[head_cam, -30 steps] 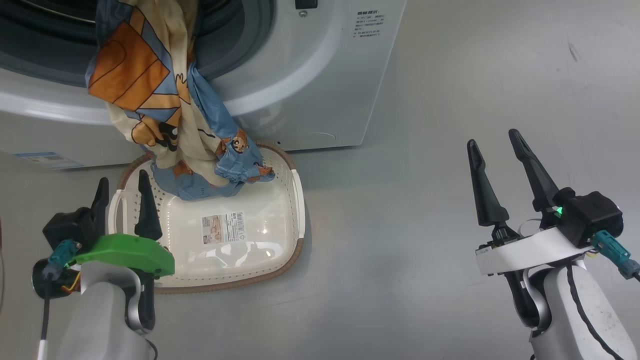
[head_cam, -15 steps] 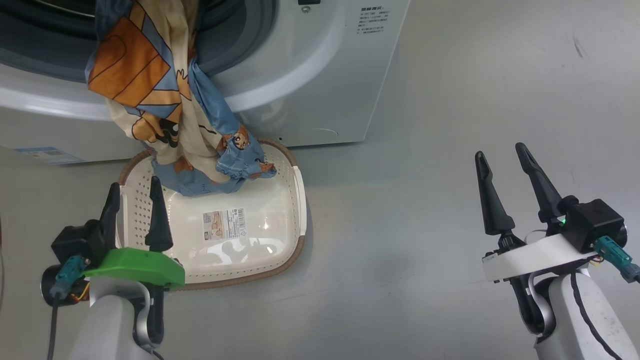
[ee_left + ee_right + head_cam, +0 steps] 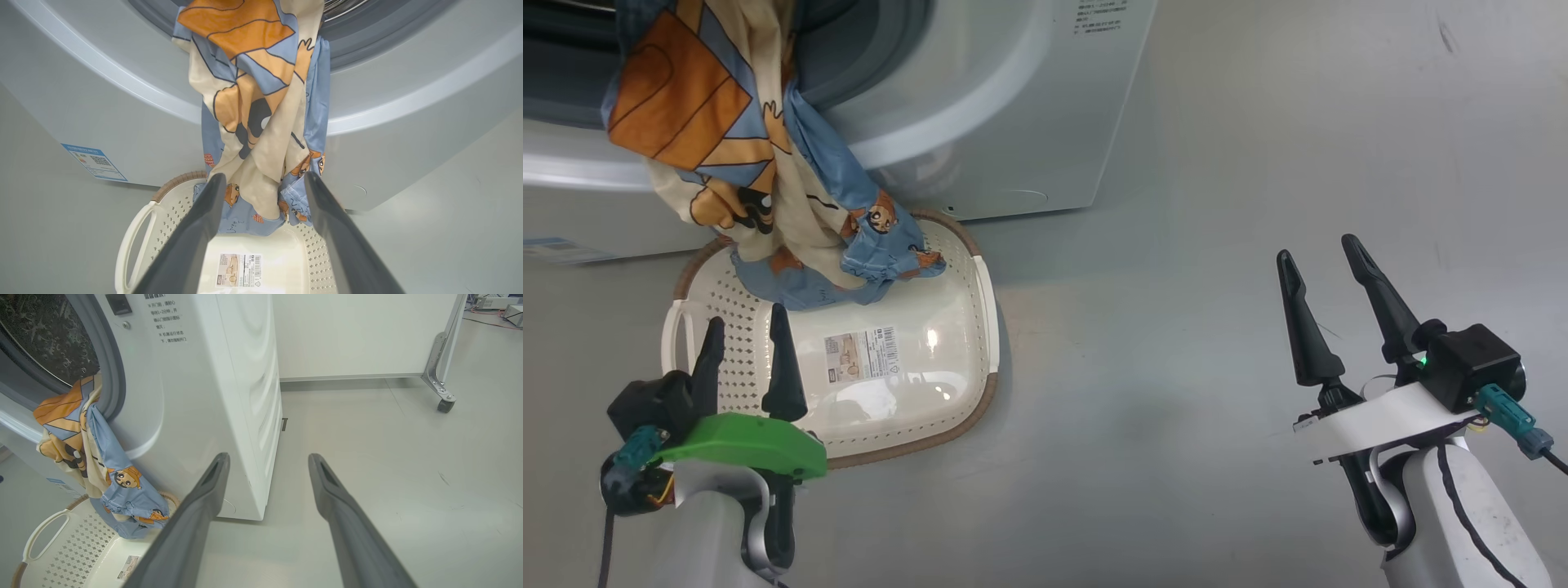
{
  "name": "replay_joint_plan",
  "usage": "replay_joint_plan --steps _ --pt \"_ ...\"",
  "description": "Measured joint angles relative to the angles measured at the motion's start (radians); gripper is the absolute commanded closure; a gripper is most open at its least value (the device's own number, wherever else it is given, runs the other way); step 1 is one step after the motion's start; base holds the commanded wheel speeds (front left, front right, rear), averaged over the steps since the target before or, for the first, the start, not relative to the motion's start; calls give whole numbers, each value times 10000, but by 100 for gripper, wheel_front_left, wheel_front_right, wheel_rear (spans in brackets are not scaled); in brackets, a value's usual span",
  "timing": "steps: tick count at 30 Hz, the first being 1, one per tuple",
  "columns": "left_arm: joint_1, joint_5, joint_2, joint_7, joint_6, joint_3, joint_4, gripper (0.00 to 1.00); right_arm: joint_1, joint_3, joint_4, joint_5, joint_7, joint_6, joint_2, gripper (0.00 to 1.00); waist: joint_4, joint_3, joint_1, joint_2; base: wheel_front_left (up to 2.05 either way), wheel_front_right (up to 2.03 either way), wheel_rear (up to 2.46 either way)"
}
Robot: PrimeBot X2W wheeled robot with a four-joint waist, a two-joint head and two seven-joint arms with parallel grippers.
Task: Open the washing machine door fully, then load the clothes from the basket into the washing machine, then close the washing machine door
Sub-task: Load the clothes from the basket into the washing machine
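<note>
- The left claw (image 3: 746, 318) was held with its fingers apart and nothing between them, above the near left end of the basket (image 3: 984, 310).
- The basket was set on the floor just before the washing machine (image 3: 980, 122), its bottom mostly bare.
- The clothes (image 3: 768, 188), blue and cream with orange print, were draped over the drum mouth's lip, their lower end trailing into the basket; loading was judged roughly half done.
- The machine's mouth was uncovered, so opening was judged done; closing was not yet done.
- The right claw (image 3: 1316, 249) was held spread and empty over bare floor.

Left end effector (image 3: 747, 315) farther over basket (image 3: 968, 327)
</note>
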Motion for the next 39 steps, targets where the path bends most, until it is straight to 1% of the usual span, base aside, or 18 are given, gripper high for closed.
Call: replay_joint_plan --steps 7,9,19,28,31,36,39 --pt "-556 6 4 61 -21 94 477 0 -168 -102 -4 0 0 0 19 0 -334 250 0 0 0 0 0" --pt "-965 -121 2 247 -142 90 784 0 -175 -173 -12 0 0 0 15 0 -452 427 0 0 0 0 0" --pt "-2256 -259 88 591 -190 167 1684 0 -266 -198 -219 -19 0 0 -163 0 -660 1110 0 0 0 0 0" --pt "-3057 -652 282 940 -307 527 2855 0 -631 -171 -376 -98 0 0 -221 0 -846 1704 0 0 0 0 0" --pt "-3431 -982 284 1028 -441 690 3045 0 -646 -157 -412 -98 0 0 -221 0 -911 1866 0 0 0 0 0" --pt "-4067 -1187 280 1158 -616 744 3350 0 -713 -148 -472 -98 0 0 -221 0 -999 2141 0 0 0 0 0" --pt "-4345 -1383 284 1189 -627 918 3613 0 -821 -148 -531 -100 0 0 -222 0 -1045 2304 0 0 0 0 0"
